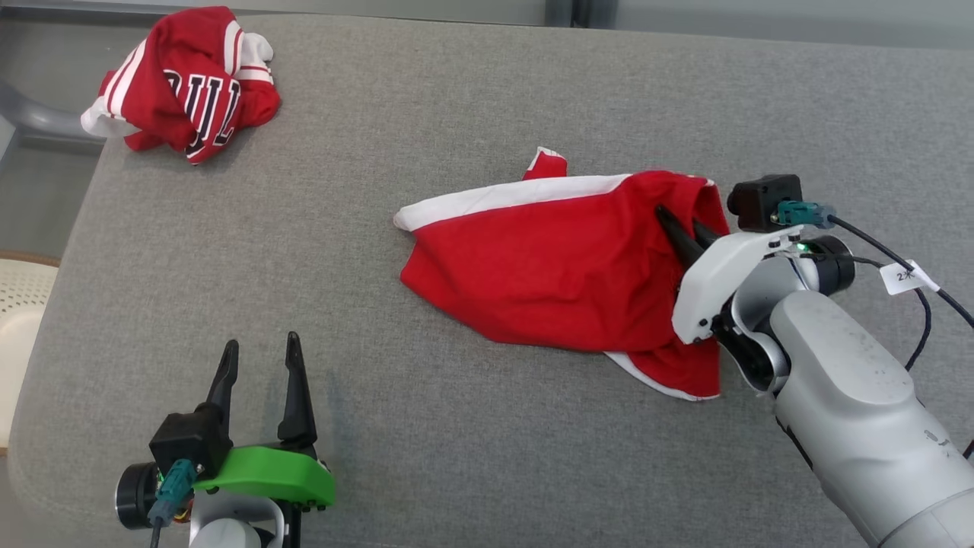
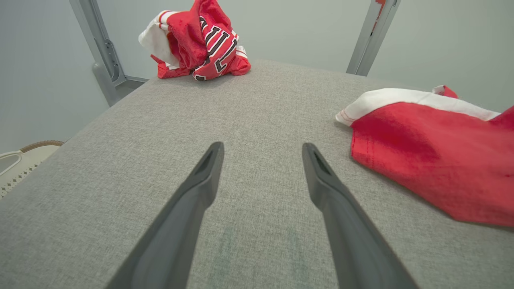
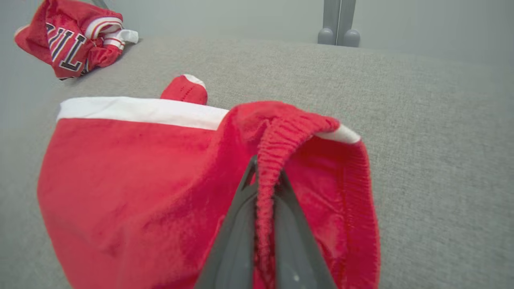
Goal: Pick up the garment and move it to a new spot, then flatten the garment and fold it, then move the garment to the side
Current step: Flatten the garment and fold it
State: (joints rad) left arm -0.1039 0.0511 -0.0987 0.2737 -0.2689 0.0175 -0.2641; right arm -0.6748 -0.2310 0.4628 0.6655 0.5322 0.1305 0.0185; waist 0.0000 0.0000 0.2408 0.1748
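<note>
A: The right hand; how does it stand?
B: Pinched closed on the ribbed elastic waistband of the red garment; the right wrist view shows the band squeezed between the two dark fingers, with the cloth raised into a small peak there.
A: And where does the garment lie?
B: On the grey fabric-covered worktop, right of centre in the head view; it looks like a pair of shorts, red with a white band along the far edge and white trim at the near right corner; most of it rests rumpled on the surface, with the gripped waistband end lifted.
A: The left hand?
B: Fully spread and holding nothing; it sits at the near left, pointing away over bare fabric, well apart from the garment.
A: Anything else on the worktop?
B: A crumpled red jersey with white stripes and dark lettering, at the far left corner, well apart from both hands.
</note>
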